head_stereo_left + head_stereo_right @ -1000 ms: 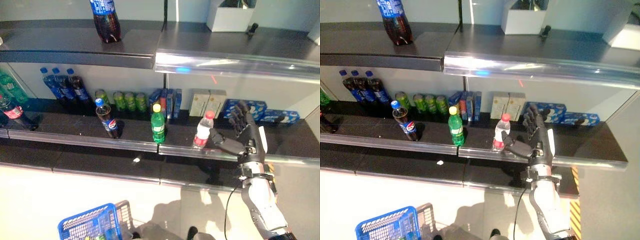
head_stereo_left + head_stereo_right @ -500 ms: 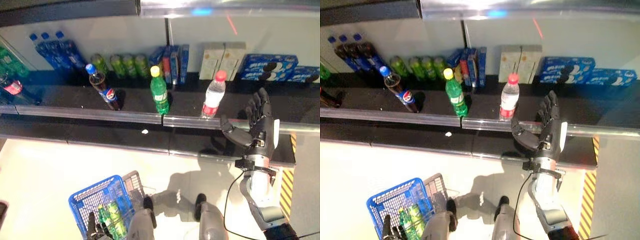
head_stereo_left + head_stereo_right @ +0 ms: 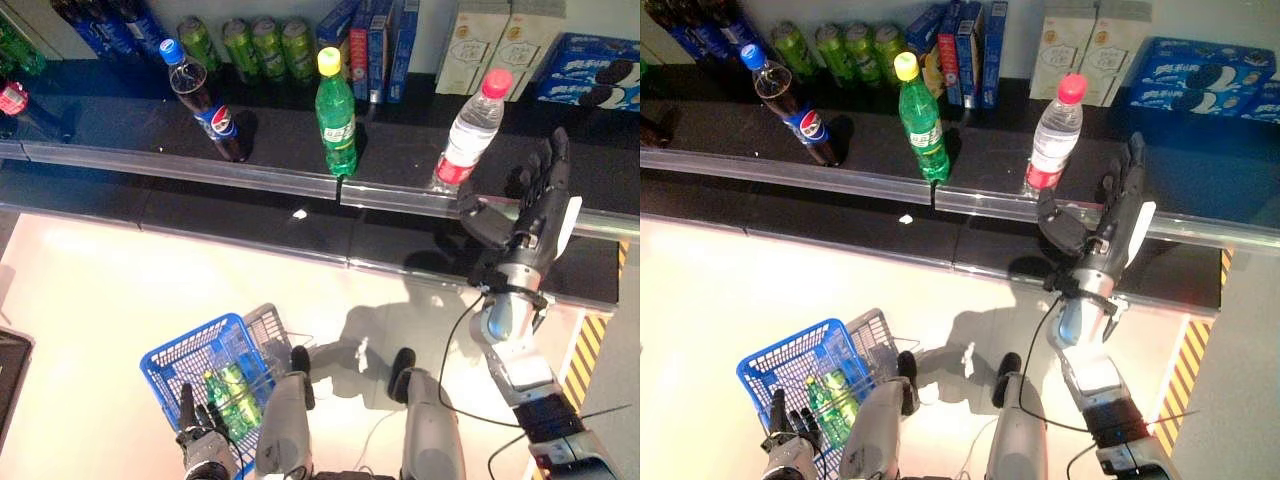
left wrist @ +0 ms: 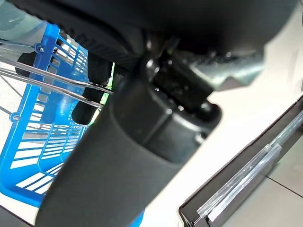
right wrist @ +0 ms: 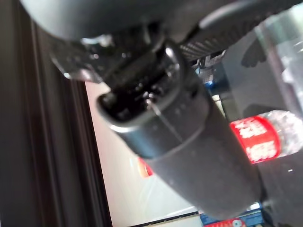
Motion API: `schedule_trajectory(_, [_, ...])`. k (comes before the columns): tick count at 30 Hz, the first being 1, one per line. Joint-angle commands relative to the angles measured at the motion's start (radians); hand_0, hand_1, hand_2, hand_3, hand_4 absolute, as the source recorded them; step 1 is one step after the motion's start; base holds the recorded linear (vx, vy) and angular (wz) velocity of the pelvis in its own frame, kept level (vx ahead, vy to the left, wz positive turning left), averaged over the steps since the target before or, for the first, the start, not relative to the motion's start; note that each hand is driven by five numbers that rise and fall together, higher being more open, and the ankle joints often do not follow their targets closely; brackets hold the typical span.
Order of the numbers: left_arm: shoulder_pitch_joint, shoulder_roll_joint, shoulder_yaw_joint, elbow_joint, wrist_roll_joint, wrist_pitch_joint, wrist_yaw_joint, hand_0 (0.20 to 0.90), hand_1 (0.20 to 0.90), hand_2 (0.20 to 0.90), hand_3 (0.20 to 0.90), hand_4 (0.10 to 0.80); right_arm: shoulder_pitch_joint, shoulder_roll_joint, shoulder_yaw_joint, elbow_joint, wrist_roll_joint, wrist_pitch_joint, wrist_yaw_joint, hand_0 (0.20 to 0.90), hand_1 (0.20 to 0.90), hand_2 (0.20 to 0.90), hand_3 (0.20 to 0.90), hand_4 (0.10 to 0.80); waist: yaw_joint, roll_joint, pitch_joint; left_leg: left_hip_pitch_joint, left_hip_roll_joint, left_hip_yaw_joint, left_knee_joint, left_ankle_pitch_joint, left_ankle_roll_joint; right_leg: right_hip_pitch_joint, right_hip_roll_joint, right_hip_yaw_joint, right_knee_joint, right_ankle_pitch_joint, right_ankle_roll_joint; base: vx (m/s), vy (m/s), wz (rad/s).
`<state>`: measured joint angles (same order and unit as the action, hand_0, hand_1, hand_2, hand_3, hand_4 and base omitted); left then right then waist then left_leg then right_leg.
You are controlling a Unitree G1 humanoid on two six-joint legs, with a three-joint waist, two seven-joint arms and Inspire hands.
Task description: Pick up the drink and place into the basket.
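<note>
Left hand [image 4: 142,137]: its dark bulk fills most of the view, running from the top edge down to the lower left; fingers curl round the wire handle.
Basket [image 4: 35,146]: blue plastic, slotted wall and rim showing beside the hand.
Handle [image 4: 42,78]: thin metal wires crossing over the basket rim and passing into the hand.
Inside the basket: a sliver of bright green shows past the fingers; what it is cannot be told.
Floor [image 4: 265,80]: pale and bare.
Shelf edge [image 4: 246,175]: dark, with a clear strip along it.

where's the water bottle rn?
In the eye views the water bottle stands upright at the shelf's front edge, right of the green bottle, with the open right hand just to its right, not gripping it.
</note>
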<state>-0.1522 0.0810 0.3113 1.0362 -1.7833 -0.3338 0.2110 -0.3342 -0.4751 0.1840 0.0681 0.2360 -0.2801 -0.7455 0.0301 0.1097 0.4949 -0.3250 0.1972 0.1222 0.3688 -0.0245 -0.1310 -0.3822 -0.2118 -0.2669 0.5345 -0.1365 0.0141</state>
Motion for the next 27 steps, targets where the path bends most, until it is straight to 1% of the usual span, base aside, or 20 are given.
schedule_trajectory(1, [0.092,0.105,-0.043,-0.044,0.074,-0.07,0.001,0.3,0.3,0.3,0.2,0.1,-0.126,0.005,-0.03,-0.055,0.005,-0.044,-0.017,0.9,0.9,0.9,0.9,0.8,0.004,-0.035,-0.006,-0.05,-0.014,-0.069,0.076,0.17,-0.016,0.093,-0.01,0.03,-0.05,-0.013,0.009,0.0,0.0,0.0])
schedule_trajectory(4, [0.081,0.106,-0.055,-0.052,0.081,-0.074,0.004,0.3,0.3,0.3,0.2,0.1,-0.163,0.021,-0.029,-0.043,0.008,-0.036,-0.015,0.9,0.9,0.9,0.9,0.8,0.011,-0.031,0.008,-0.065,-0.026,-0.081,0.076,0.184,-0.012,0.077,-0.006,0.036,-0.05,-0.003,0.006,0.0,0.0,0.02])
schedule_trajectory(7, [0.075,0.104,-0.067,-0.063,0.086,-0.07,0.001,0.3,0.3,0.3,0.2,0.1,-0.203,0.028,-0.024,-0.036,0.008,-0.01,0.002,0.9,0.9,0.9,0.9,0.8,0.019,-0.022,0.024,-0.074,-0.038,-0.089,0.077,0.192,-0.009,0.069,-0.006,0.04,-0.051,0.0,0.003,0.016,0.017,0.12])
schedule_trajectory(12, [0.065,0.11,-0.081,-0.078,0.083,-0.064,-0.001,0.3,0.3,0.3,0.2,0.1,-0.249,0.023,-0.012,-0.011,0.032,0.012,0.015,0.9,0.9,0.9,0.9,0.8,0.025,-0.017,0.025,-0.095,-0.046,-0.084,0.08,0.176,-0.002,0.036,-0.01,0.044,-0.037,-0.002,0.005,0.005,0.004,0.01])
schedule_trajectory(14, [0.059,0.111,-0.091,-0.084,0.077,-0.065,-0.008,0.3,0.3,0.3,0.2,0.1,-0.27,0.018,-0.009,0.005,0.034,0.015,-0.003,0.9,0.9,0.9,0.9,0.8,0.029,-0.016,0.025,-0.105,-0.049,-0.083,0.08,0.171,0.001,0.022,-0.012,0.046,-0.033,0.0,0.006,-0.01,0.002,0.02])
schedule_trajectory(15, [0.056,0.11,-0.092,-0.085,0.078,-0.065,-0.009,0.3,0.3,0.3,0.2,0.1,-0.274,0.018,-0.01,0.008,0.033,0.013,-0.007,0.9,0.9,0.9,0.9,0.8,0.03,-0.015,0.025,-0.108,-0.049,-0.083,0.074,0.179,0.002,0.018,-0.011,0.045,-0.039,0.009,0.006,-0.021,-0.001,0.04])
schedule_trajectory(16, [0.049,0.108,-0.098,-0.093,0.082,-0.072,-0.021,0.3,0.3,0.3,0.2,0.1,-0.293,0.018,-0.011,0.026,0.024,-0.001,-0.029,0.9,0.9,0.9,0.9,0.8,0.034,-0.012,0.025,-0.116,-0.052,-0.085,0.072,0.18,0.003,0.011,-0.011,0.045,-0.039,0.01,0.007,-0.002,-0.004,0.05])
schedule_trajectory(18, [0.047,0.106,-0.105,-0.1,0.089,-0.082,-0.03,0.3,0.3,0.3,0.2,0.1,-0.303,0.017,-0.014,0.034,0.028,-0.007,-0.035,0.9,0.9,0.9,0.9,0.8,0.036,-0.011,0.025,-0.116,-0.054,-0.085,0.076,0.172,0.001,0.012,-0.013,0.044,-0.036,0.002,0.008,0.008,-0.004,0.05])
schedule_trajectory(19, [0.037,0.102,-0.119,-0.121,0.089,-0.098,-0.04,0.3,0.3,0.3,0.2,0.1,-0.322,0.017,-0.024,0.056,0.033,-0.012,-0.051,0.9,0.9,0.9,0.9,0.8,0.04,-0.006,0.025,-0.129,-0.056,-0.087,0.072,0.179,0.004,-0.001,-0.013,0.043,-0.038,0.01,0.006,0.0,-0.007,0.04])
schedule_trajectory(20, [0.035,0.102,-0.13,-0.139,0.09,-0.111,-0.043,0.3,0.3,0.3,0.2,0.1,-0.338,0.016,-0.031,0.082,0.036,-0.019,-0.055,0.9,0.9,0.9,0.9,0.8,0.046,-0.003,0.025,-0.135,-0.06,-0.09,0.076,0.171,0.005,-0.008,-0.016,0.043,-0.03,0.005,0.008,0.0,-0.012,0.04])
schedule_trajectory(23, [0.028,0.102,-0.142,-0.159,0.097,-0.115,-0.04,0.3,0.3,0.3,0.2,0.1,-0.372,0.012,-0.036,0.111,0.038,-0.01,-0.065,0.9,0.9,0.9,0.9,0.8,0.056,0.002,0.025,-0.15,-0.065,-0.092,0.067,0.179,0.008,-0.022,-0.016,0.038,-0.035,0.014,0.008,-0.005,-0.008,0.05])
schedule_trajectory(24, [0.028,0.103,-0.146,-0.164,0.101,-0.115,-0.037,0.3,0.3,0.3,0.2,0.1,-0.385,0.009,-0.039,0.125,0.036,-0.006,-0.066,0.9,0.9,0.9,0.9,0.8,0.058,0.002,0.025,-0.149,-0.067,-0.092,0.067,0.169,0.008,-0.024,-0.018,0.037,-0.029,0.007,0.009,-0.004,-0.011,0.1])
schedule_trajectory(27, [0.022,0.109,-0.155,-0.177,0.107,-0.113,-0.031,0.3,0.3,0.3,0.2,0.1,-0.423,-0.008,-0.038,0.162,0.046,0.001,-0.071,0.9,0.9,0.9,0.9,0.8,0.068,0.005,0.025,-0.158,-0.072,-0.094,0.057,0.167,0.011,-0.038,-0.018,0.035,-0.028,0.01,0.01,0.0,-0.006,0.02])
